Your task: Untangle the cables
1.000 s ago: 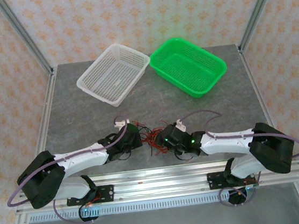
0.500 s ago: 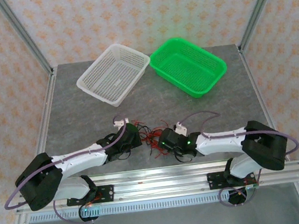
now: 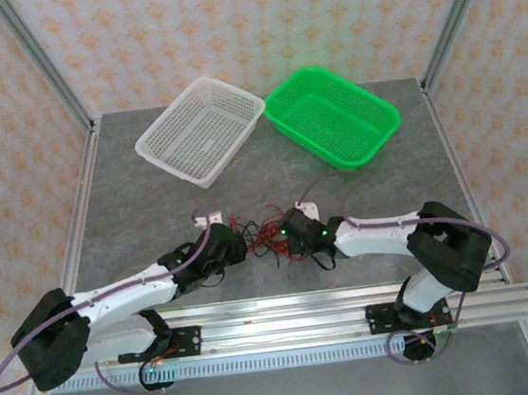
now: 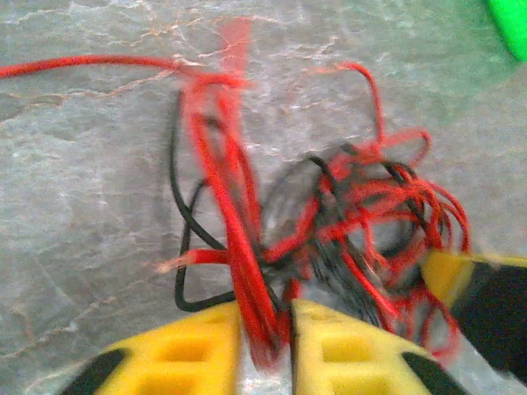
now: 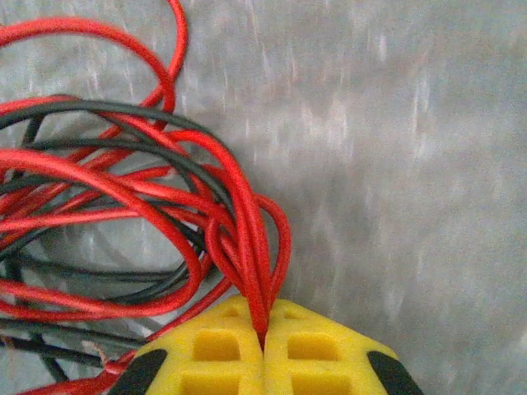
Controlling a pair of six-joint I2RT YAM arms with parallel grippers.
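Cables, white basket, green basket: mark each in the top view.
cables (image 3: 264, 235): top external view, middle of the red and black tangle between the two claws.
white basket (image 3: 201, 133): top external view, bare mesh floor.
green basket (image 3: 331, 118): top external view, bare mesh floor.

From my desk I see a grey, marbled table with two mesh baskets at its far end. A white basket sits on the left and a green basket on the right, just beside each other (both turned at an angle to the table's edges). An aluminium rail runs along the near edge. Slanted metal posts rise before floral wallpaper.
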